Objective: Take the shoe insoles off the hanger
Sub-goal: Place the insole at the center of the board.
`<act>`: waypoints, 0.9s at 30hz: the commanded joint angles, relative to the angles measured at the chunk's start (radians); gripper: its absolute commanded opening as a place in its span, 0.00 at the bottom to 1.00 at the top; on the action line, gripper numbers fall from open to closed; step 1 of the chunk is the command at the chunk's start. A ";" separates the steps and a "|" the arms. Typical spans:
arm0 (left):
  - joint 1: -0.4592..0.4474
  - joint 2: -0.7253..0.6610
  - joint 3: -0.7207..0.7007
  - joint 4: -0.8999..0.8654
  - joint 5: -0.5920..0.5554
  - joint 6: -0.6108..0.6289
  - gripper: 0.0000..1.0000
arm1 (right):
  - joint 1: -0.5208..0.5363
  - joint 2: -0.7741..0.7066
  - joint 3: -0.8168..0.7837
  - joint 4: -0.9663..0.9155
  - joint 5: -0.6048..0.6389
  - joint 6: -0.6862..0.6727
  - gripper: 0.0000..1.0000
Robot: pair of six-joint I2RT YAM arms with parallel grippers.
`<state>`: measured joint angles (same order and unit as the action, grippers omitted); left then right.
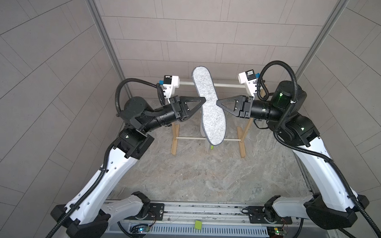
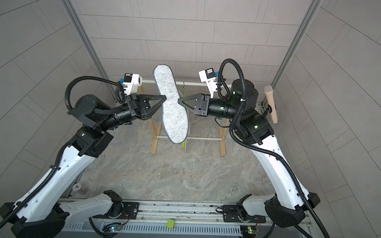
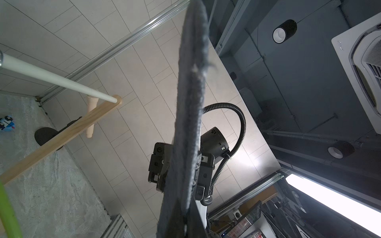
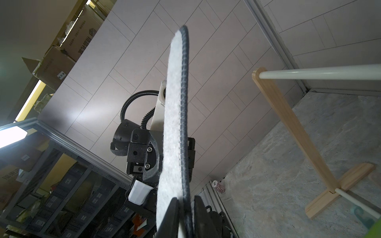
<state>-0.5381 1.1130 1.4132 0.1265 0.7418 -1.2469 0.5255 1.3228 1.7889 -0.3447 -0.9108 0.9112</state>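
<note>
This is a robotics lab test cell set inside a storeroom-like workshop. The left arm (image 1: 107,175) and right arm (image 1: 324,174) are bolted to a metal rail (image 1: 203,209) along the near edge of a stone-patterned surface (image 1: 204,175), with a bare circuit board (image 1: 277,231) beside it. Tile-patterned panels (image 1: 188,35) on aluminium posts (image 1: 104,42) wall the surface in. Beyond them are metal shelving with dark bins (image 4: 61,195), cardboard boxes (image 4: 55,63), a cylindrical spotlight (image 3: 284,31), a ceiling air-conditioning cassette (image 3: 362,68) and a strip light (image 3: 334,202).
</note>
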 commanded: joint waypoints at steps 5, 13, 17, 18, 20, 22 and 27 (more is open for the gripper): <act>0.006 0.005 0.003 0.071 0.031 -0.029 0.00 | 0.011 -0.030 -0.036 0.115 -0.025 0.083 0.00; 0.006 0.009 -0.010 0.074 0.010 -0.014 0.55 | 0.007 -0.048 -0.045 0.137 -0.007 0.090 0.00; 0.023 -0.027 -0.028 0.024 -0.069 0.037 1.00 | -0.062 -0.083 -0.061 0.096 0.037 0.047 0.00; 0.033 -0.042 -0.034 0.016 -0.093 0.052 1.00 | -0.094 -0.099 -0.078 0.112 0.043 0.054 0.00; 0.059 -0.068 -0.050 0.009 -0.146 0.072 1.00 | -0.174 -0.137 -0.123 0.153 0.064 0.079 0.00; 0.090 -0.099 -0.064 -0.009 -0.206 0.100 1.00 | -0.273 -0.185 -0.178 0.196 0.092 0.106 0.00; 0.119 -0.178 -0.050 -0.268 -0.440 0.320 1.00 | -0.554 -0.300 -0.357 0.188 0.146 0.113 0.00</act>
<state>-0.4274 0.9840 1.3540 -0.0029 0.4648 -1.0771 0.0662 1.0843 1.5032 -0.2016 -0.8040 0.9974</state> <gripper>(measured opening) 0.997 0.061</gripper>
